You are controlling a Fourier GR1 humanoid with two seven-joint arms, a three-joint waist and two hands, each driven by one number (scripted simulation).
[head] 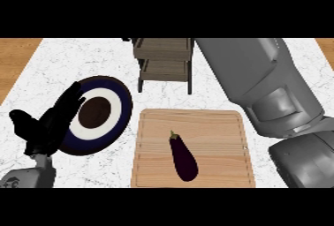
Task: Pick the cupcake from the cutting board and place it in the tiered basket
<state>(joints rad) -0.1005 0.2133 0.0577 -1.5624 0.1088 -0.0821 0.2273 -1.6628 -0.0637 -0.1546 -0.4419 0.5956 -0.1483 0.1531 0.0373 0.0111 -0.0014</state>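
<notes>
The wooden cutting board (pixel 222 132) lies at the front centre and bears only a dark purple eggplant (pixel 183 156). No cupcake shows anywhere. The tiered basket (pixel 164 59), made of dark wood with two shelves, stands at the back centre. My right forearm (pixel 261 84) rises from the lower right past the board's right side and leaves the view at the top, just right of the basket; its hand is out of sight. My left hand (pixel 49 121) rests open at the left with its fingers up, overlapping the left rim of a plate.
A round plate (pixel 114 108) with dark blue, white and brown rings lies left of the board. The white marble counter (pixel 78 57) ends at wooden strips (pixel 16 53) on the far left and right.
</notes>
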